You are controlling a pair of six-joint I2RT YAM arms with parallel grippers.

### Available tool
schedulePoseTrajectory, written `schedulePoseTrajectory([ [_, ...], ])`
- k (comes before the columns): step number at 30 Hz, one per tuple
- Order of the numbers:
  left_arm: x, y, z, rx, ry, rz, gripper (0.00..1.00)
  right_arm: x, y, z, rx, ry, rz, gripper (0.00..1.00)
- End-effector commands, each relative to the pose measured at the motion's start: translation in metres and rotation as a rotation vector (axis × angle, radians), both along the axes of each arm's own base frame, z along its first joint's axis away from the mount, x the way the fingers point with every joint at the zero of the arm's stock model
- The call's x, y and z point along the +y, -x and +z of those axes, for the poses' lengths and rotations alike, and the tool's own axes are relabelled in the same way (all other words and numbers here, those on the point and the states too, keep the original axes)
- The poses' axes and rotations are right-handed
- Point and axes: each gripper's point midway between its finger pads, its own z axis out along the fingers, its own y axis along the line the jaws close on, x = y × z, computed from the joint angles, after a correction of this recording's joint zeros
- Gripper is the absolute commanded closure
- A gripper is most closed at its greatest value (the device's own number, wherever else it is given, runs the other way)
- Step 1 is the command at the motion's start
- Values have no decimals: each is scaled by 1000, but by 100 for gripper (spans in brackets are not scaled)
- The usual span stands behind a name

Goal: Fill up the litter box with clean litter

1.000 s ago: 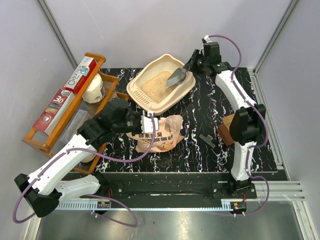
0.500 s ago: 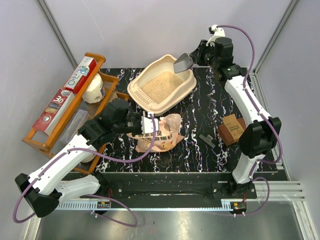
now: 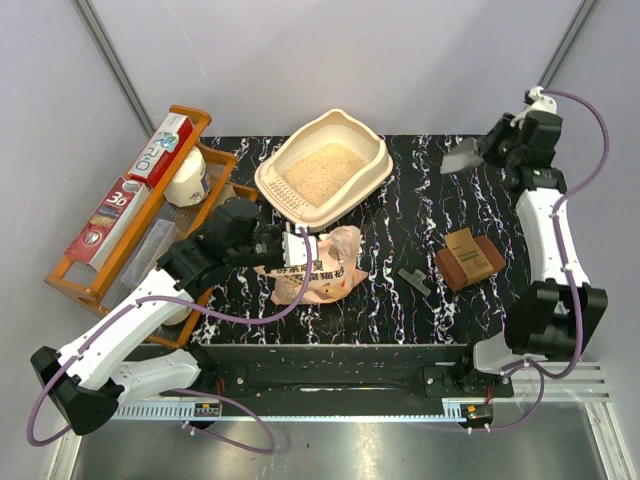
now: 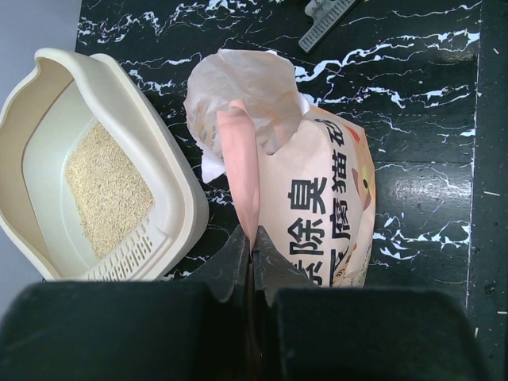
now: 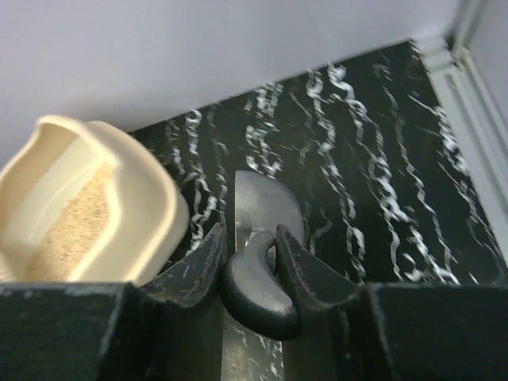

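Note:
The cream litter box (image 3: 372, 173) stands at the back middle of the table with pale litter (image 3: 320, 167) spread on its floor; it also shows in the left wrist view (image 4: 178, 190) and the right wrist view (image 5: 147, 214). My right gripper (image 3: 483, 150) is at the back right, shut on the handle of a grey metal scoop (image 3: 459, 158), held above the table away from the box; the scoop (image 5: 266, 202) looks empty. My left gripper (image 3: 292, 246) is shut on the pink litter bag (image 3: 330, 272), pinching a fold near its open mouth (image 4: 248, 171).
An orange wooden rack (image 3: 95, 272) with boxes and a white jug (image 3: 187, 178) stands at the left. A brown block (image 3: 468, 257) and a small grey clip (image 3: 411, 280) lie on the right half of the black marbled table (image 3: 400, 220).
My right arm has lifted the scoop out of the litter box and swung it right, to the back right corner. The left arm and bag have not moved.

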Motion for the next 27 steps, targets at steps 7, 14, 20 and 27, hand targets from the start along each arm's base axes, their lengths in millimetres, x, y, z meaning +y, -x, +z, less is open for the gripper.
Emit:
schedulePoseTrajectory([
  [7, -9, 1, 8, 18, 57, -16, 100, 24, 87, -53, 138, -85, 205, 100],
  [14, -13, -1, 7, 34, 58, -22, 100, 67, 114, -76, 220, -172, 548, 92],
  [20, -13, -3, 7, 33, 54, -15, 100, 58, 100, -109, 306, -234, 546, 95],
  [27, -11, -5, 7, 21, 43, -2, 100, 39, 79, -126, 344, -310, 530, 94],
])
